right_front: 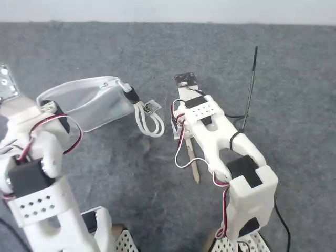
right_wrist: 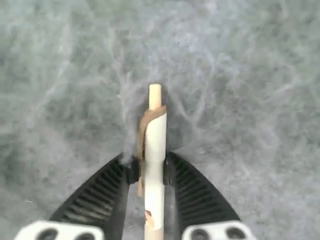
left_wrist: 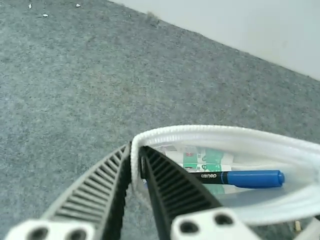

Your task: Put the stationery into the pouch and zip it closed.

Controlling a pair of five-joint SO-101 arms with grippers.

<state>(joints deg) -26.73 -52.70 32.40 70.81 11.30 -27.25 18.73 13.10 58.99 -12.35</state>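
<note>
Our left claw (left_wrist: 135, 151) is pinching the pouch (left_wrist: 225, 133) by its rim, a blue marker (left_wrist: 250, 178) lying inside; our right claw (right_wrist: 149, 170) is gripping a cream pen (right_wrist: 156, 131) over the mat (right_wrist: 240, 75).

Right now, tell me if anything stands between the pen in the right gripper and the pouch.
Only the pouch's white cord loop, lying between the pouch and the right gripper holding the pen. A lifted pen would likely pass above it. The left gripper holds the mouth open.
</note>
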